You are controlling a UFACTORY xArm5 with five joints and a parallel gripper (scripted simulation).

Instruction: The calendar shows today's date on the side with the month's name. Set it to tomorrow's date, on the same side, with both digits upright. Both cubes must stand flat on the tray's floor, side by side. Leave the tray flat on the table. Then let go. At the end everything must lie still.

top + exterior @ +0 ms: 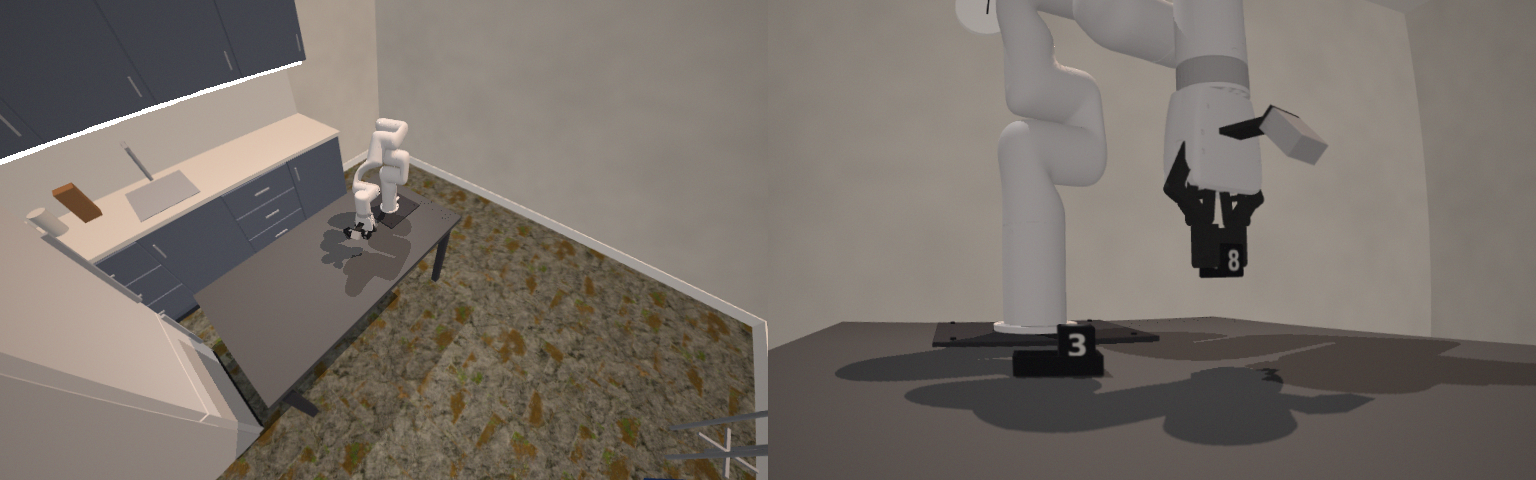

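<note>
While its black fingers (1204,249) clamp a black cube (1229,261), the gripper (1219,251) hangs in the air well above the dark table (1391,430), pointing straight down. Open air lies under the cube on every side, and only the arm's shadow lies on the table below it. The table's far edge runs behind the gripper, with a bare wall beyond. In the top view the gripper (359,230) sits near the table's end (294,316) by the arm's base plate (408,210), a long stretch of tabletop reaching away from it.

The held cube shows a white 8, upright, on the face turned to the exterior camera; its left part is covered by a finger. Down and to the left of the gripper, a low black tray (1034,363) rests flat on the table just in front of the base plate (954,337). A second black cube (1076,341) stands in the tray's right half, showing an upright white 3; the tray's left half holds no cube.

No month name can be made out on the tray's dark front. In the top view the tray and cubes are too small to make out. The arm's upper links are cut off at the top of the exterior view.
</note>
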